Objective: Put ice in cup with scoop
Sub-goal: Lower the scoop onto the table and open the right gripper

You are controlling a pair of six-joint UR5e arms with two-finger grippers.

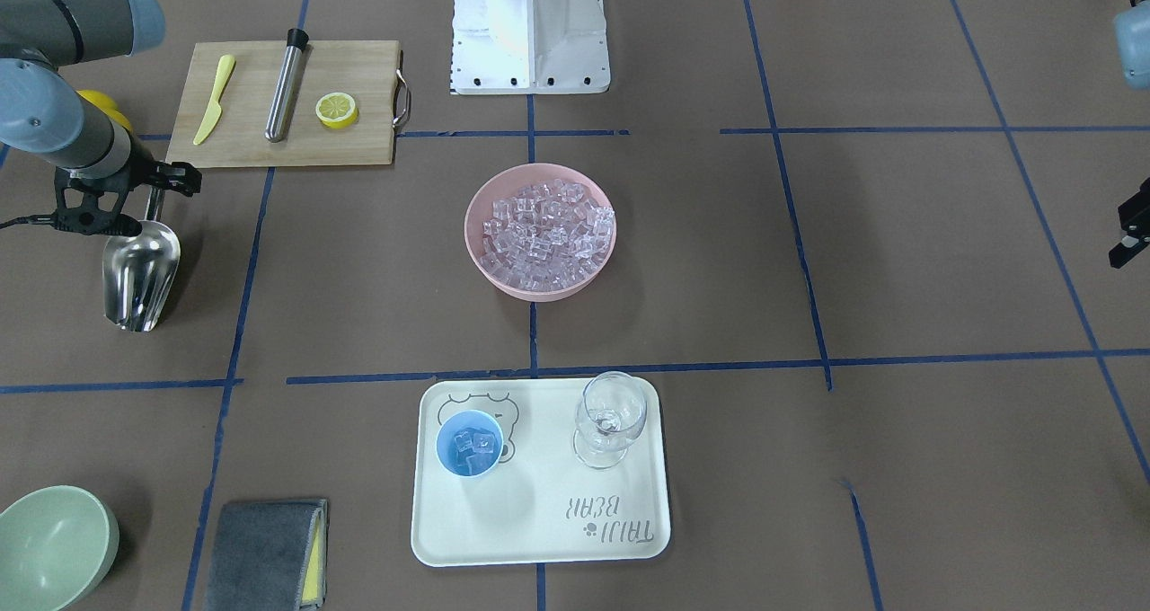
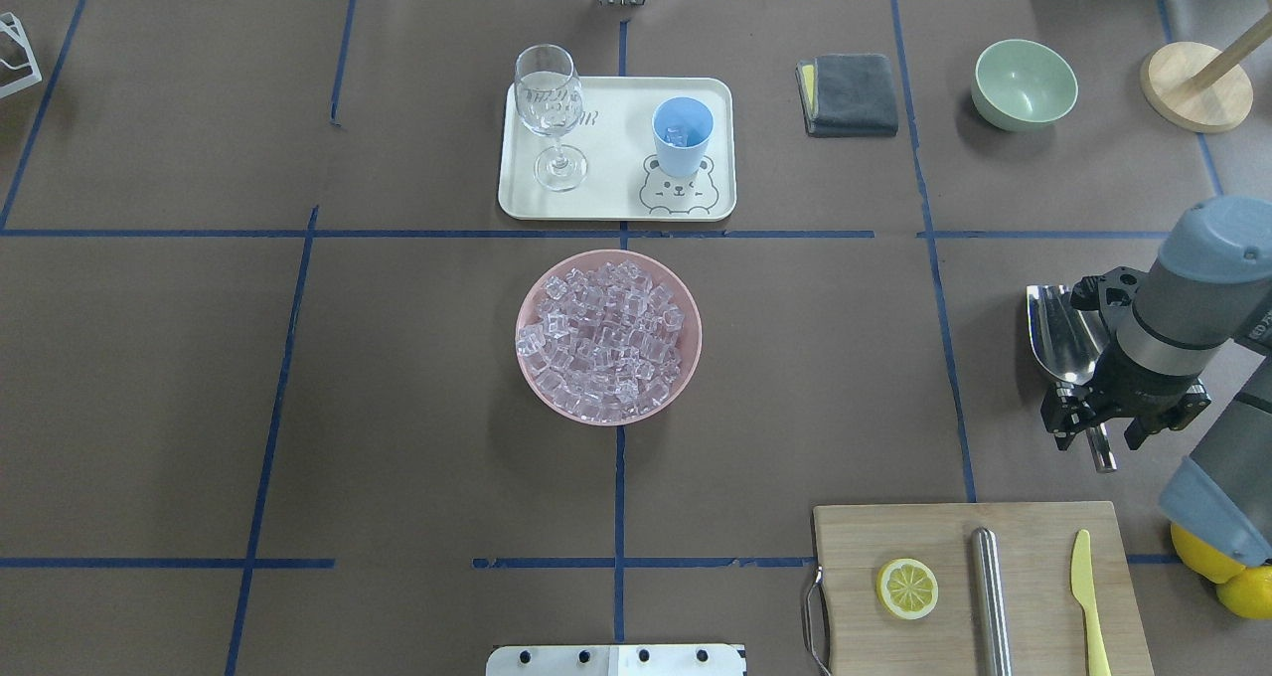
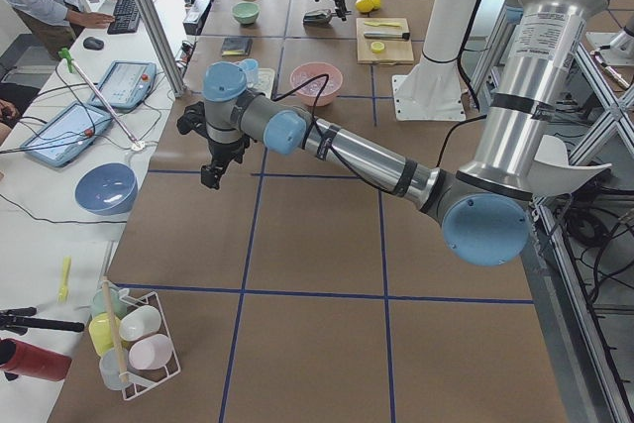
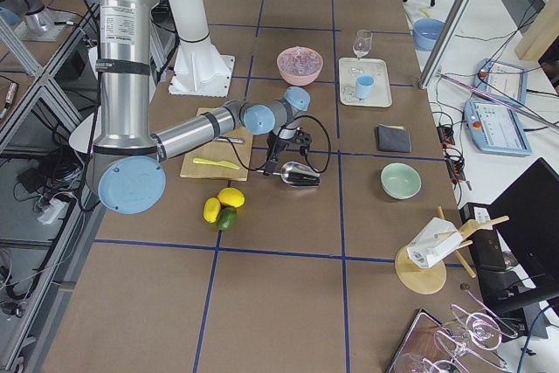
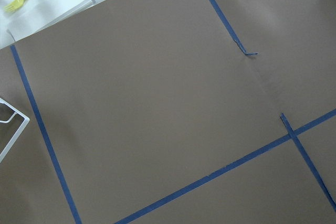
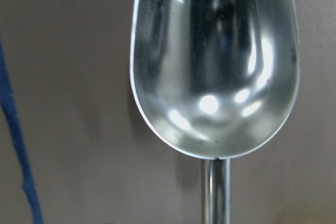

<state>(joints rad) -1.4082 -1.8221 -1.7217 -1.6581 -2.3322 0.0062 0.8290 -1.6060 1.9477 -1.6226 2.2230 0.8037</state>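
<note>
The steel scoop [image 1: 141, 274] lies empty on the table at the robot's right; it also shows in the overhead view [image 2: 1061, 330] and fills the right wrist view [image 6: 215, 61]. My right gripper [image 2: 1095, 427] sits low over the scoop's thin handle [image 1: 154, 202], its jaws apart on either side of it. The light-blue cup [image 1: 469, 443] stands on the cream tray [image 1: 539, 521] with a few ice cubes in it. The pink bowl [image 1: 485, 270] at mid-table is full of ice [image 1: 544, 229]. My left gripper [image 1: 1130, 234] hovers over bare table far to the left; its jaws do not show clearly.
A clear stemmed glass [image 1: 609, 418] stands on the tray beside the cup. A wooden board [image 1: 359, 135] holds a yellow knife [image 1: 214, 99], a steel cylinder [image 1: 286, 84] and a lemon slice [image 1: 337, 110]. A green bowl [image 1: 54, 546] and a grey cloth [image 1: 265, 553] lie beyond the scoop.
</note>
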